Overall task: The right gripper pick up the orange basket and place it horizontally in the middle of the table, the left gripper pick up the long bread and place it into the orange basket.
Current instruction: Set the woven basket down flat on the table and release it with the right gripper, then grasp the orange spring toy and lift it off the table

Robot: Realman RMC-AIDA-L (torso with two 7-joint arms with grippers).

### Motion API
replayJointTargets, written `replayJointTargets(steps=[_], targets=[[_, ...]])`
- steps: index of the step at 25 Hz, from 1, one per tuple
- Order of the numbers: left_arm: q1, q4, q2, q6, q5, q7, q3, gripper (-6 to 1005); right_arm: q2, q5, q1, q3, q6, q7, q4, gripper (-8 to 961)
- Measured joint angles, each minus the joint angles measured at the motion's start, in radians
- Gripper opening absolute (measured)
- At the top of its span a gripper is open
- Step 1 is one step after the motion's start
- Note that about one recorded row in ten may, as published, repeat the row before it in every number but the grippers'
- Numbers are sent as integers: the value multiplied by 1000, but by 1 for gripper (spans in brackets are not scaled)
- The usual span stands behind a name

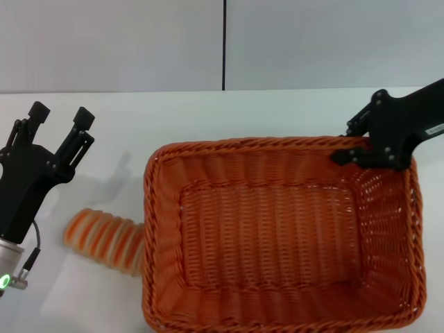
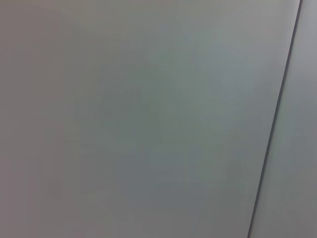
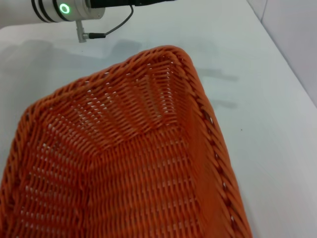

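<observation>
The orange basket (image 1: 277,236) fills the middle and right of the head view, lying with its long side across the white table (image 1: 208,118); its inside (image 3: 133,168) holds nothing. My right gripper (image 1: 345,143) sits at the basket's far right corner, one finger inside the braided rim and one outside, shut on it. The long bread (image 1: 104,239), striped cream and orange, lies on the table against the basket's left side, its right end hidden behind the rim. My left gripper (image 1: 61,118) hangs open above the table's left part, behind the bread.
A grey wall with a dark vertical seam (image 1: 224,45) stands behind the table's far edge. The left wrist view shows only that wall and seam (image 2: 275,129). The left arm's wrist with a green light (image 3: 64,8) shows beyond the basket.
</observation>
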Motion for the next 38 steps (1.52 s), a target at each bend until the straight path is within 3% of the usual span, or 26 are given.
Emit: replayJointTargets(steps=[7,18,23,28,32,38], targets=[[8,-8,2,2,0,-4,0,862,5,5,7,7,-79,-62,77,165],[8,-8,1,3,0,-12,0,861,39,43,6,25,-113,-108,117,210],[7,-8,1,3,0,-12,0,861,42,50,-4,64,-141,-112,118,318],[9,-5,1,2,0,-12,0,861,53,81,-34,196,-147,-173,108,426],[9,2,3,2,-1,-12,-6,861,55,202,-96,350,-148,-248,117,438],[9,24,7,18,-6,-23,-11,861,60,345,-173,484,-151,-281,136,441]])
